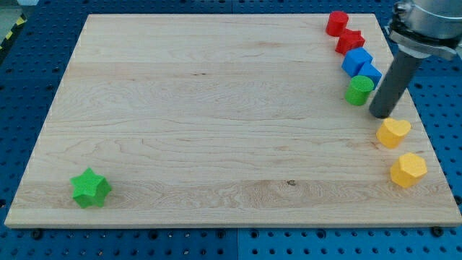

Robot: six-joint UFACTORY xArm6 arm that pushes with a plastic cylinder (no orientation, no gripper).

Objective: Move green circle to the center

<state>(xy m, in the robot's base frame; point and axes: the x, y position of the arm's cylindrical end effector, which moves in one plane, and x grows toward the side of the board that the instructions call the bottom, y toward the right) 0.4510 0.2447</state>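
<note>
The green circle (359, 90) stands near the board's right edge, in the upper part of the view. My tip (380, 113) rests on the board just right of it and slightly below, a small gap apart. The dark rod rises from there to the view's top right.
A wooden board (216, 123) on a blue perforated table. Above the green circle a column: red circle (336, 23), red star (350, 40), two blue blocks (356, 61) (370, 73). A yellow heart (393, 133) and yellow hexagon (408, 170) lie below my tip. A green star (91, 188) sits bottom left.
</note>
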